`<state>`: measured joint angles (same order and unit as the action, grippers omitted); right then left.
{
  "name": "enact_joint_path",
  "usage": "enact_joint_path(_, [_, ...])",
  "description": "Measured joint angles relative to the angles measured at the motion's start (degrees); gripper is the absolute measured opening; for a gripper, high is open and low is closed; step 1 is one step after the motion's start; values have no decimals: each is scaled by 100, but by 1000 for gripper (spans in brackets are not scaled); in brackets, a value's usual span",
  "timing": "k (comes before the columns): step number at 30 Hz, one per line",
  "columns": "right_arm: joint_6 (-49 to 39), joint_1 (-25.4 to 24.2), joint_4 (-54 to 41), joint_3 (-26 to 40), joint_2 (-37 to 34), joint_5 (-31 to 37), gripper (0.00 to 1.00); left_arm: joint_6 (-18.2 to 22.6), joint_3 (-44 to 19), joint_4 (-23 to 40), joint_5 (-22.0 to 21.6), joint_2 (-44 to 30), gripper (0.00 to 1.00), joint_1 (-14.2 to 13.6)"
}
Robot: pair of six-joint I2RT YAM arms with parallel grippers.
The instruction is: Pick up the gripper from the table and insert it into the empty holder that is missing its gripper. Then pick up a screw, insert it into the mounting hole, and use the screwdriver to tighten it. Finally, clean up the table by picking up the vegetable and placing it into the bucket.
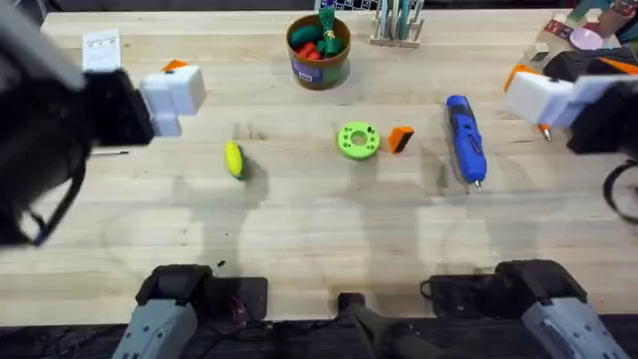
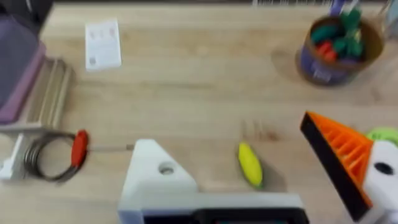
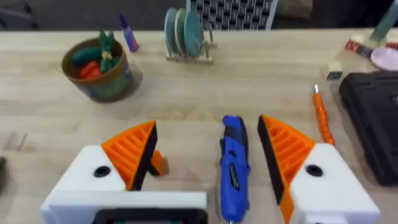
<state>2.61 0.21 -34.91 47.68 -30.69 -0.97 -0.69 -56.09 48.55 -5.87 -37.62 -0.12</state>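
Note:
The loose orange gripper (image 1: 401, 139) lies mid-table beside a green disc (image 1: 358, 140); the right wrist view shows it (image 3: 159, 165) behind one finger. My left gripper (image 1: 174, 92) hovers at the far left, open. In its wrist view one side is a bare white holder (image 2: 155, 177), the other an orange ribbed finger (image 2: 339, 155). The yellow-green vegetable (image 1: 234, 160) (image 2: 250, 163) lies below it. The blue screwdriver (image 1: 465, 140) (image 3: 233, 168) lies right of centre. My right gripper (image 1: 536, 95) (image 3: 206, 124) is open above it with both orange fingers. The bucket (image 1: 318, 52) (image 2: 336, 43) (image 3: 99, 68) stands at the back.
The bucket holds red, green and orange toys. A white card (image 1: 101, 50) lies back left, with a red-handled probe (image 2: 79, 148) near the left edge. A rack (image 1: 398, 22) stands at the back. An orange pen (image 3: 320, 115) and black case (image 3: 373, 118) are far right.

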Motion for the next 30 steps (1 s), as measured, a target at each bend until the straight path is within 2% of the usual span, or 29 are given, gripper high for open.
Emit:
enact_joint_path(8, [0,0,-1591,1381,-1841,-20,977,-32,-891,813,6,-1651,986,0])
enact_joint_path(14, [0,0,-2040,1629,-2696,-20,979,-185,-1051,1155,25,-2542,986,0])
enact_joint_path(19, [0,0,-2066,1629,-3066,-20,979,-239,-1049,1253,69,-3085,986,0])
enact_joint_path(26, [0,0,-2066,1631,-3190,-20,994,-276,-1049,1356,205,-3425,985,0])
enact_joint_path(28, [0,0,-2061,1633,-3205,-20,993,-416,-1051,1468,257,-3476,985,-7])
enact_joint_path(30, [0,0,-2060,1635,-3205,-20,993,-749,-1051,1675,308,-3509,986,-7])
